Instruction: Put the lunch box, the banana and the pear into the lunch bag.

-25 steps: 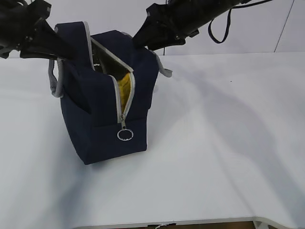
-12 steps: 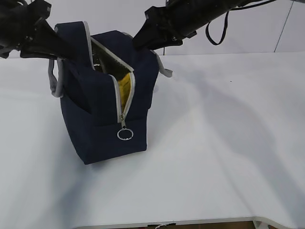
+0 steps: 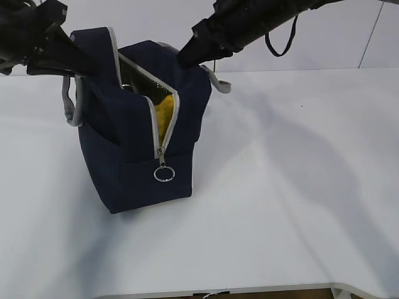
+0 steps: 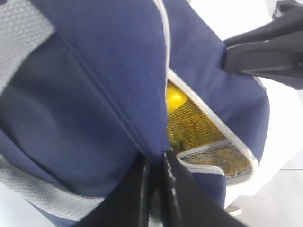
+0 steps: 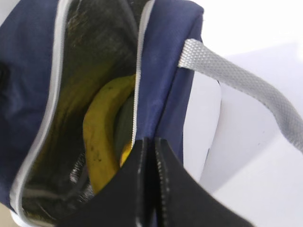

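Lunch bag (image 3: 140,149) stands upright on the white table (image 3: 280,187), at about 10 o'clock from table centre in the exterior view. Navy fabric, grey zipper open along the top and partway down the front, metal ring pull (image 3: 164,174) hanging at the front face, roughly 6 o'clock of the opening.

Banana (image 5: 102,137) is inside the bag: right wrist view shows it lying lengthwise in the foil-lined cavity, yellow with dark specks, something dark just beside it that I can't identify. Yellow also shows through the zipper gap in the exterior view and in the left wrist view. Pear vs banana there: cannot tell. Lunch box not visible.

Left gripper (image 4: 156,189): jaws clenched on the bag's navy fabric at the lid seam, holding the flap up at the bag's 10 o'clock corner in the exterior view.

Right gripper (image 5: 147,184): jaws closed on the bag's navy fabric; sits at the zipper edge over the opening, at the bag's 1 o'clock in the exterior view. Grey webbing handle (image 5: 241,87) runs off toward 4 o'clock beside it, in the right wrist view.
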